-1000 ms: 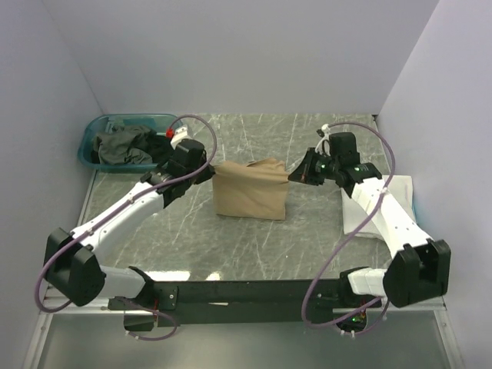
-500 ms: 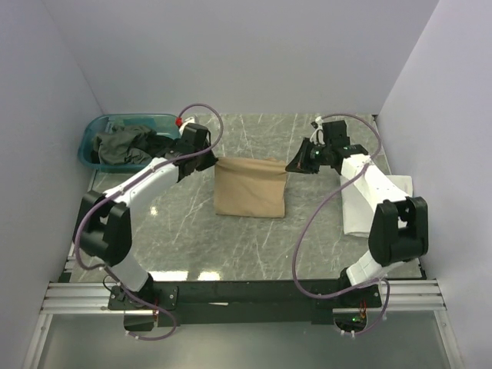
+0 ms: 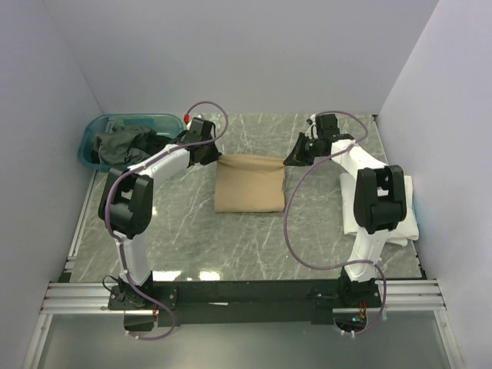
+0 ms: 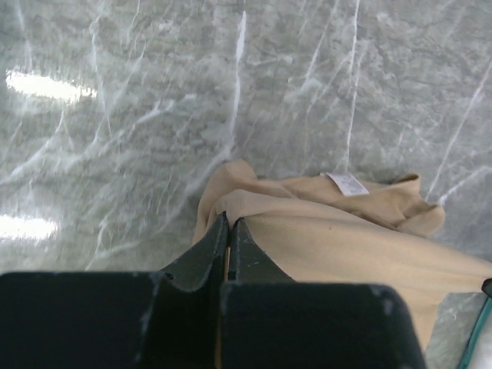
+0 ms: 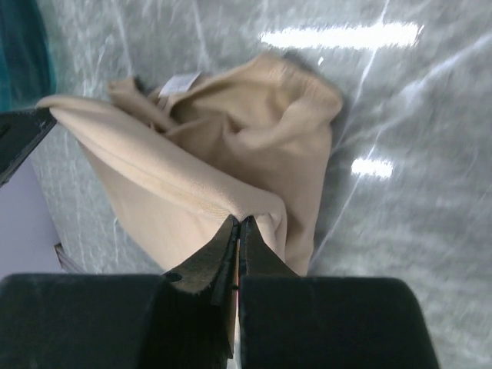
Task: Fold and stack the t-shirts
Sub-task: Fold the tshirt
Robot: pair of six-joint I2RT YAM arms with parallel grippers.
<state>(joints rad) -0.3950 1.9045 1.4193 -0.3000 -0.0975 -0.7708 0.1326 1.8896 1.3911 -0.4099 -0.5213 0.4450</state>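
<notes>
Tan t-shirt (image 3: 250,184) looks soft, limp: left end effector (image 3: 217,157) and right end effector (image 3: 289,161) each pinch a far corner.

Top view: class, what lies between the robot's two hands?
The tan t-shirt: its far edge spans from the left hand to the right hand, each pinching a corner, seen in the top view.

- The left gripper (image 3: 216,157) has moved rearward and is now level with the teal tub (image 3: 86,143).
- The right gripper (image 3: 289,161) has moved rearward likewise.
- The tan t-shirt (image 3: 250,188) has had its pinched top edge carried back with them, and it now lies tauter and flatter.
</notes>
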